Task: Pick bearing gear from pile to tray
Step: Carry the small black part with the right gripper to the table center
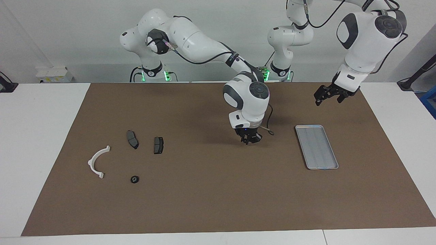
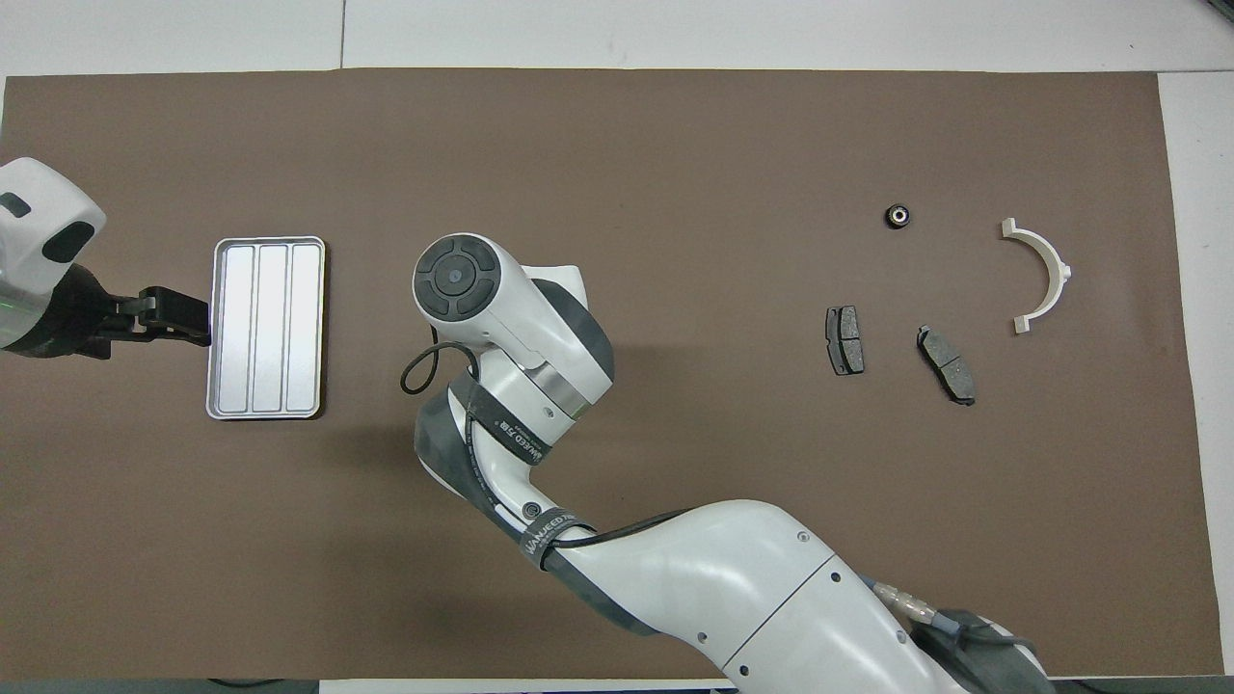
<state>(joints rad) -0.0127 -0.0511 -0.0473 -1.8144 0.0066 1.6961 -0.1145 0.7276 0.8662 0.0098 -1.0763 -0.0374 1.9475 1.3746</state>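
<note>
The pile lies toward the right arm's end of the table: a white curved arc (image 1: 97, 161), two dark grey brake pads (image 1: 132, 139) (image 1: 158, 145) and one small black round piece (image 1: 135, 179), also in the overhead view (image 2: 898, 215). The silver ribbed tray (image 1: 316, 146) lies toward the left arm's end, and I see nothing in it. My right gripper (image 1: 250, 139) hangs low over the mat's middle, between pile and tray. In the overhead view its wrist (image 2: 463, 280) hides it. My left gripper (image 1: 329, 98) is open, raised beside the tray's edge (image 2: 217, 328), and waits.
A brown mat (image 1: 204, 204) covers most of the white table. A thin cable loop (image 1: 269, 131) hangs at the right wrist. The right arm's forearm (image 2: 733, 578) stretches across the mat's near part in the overhead view.
</note>
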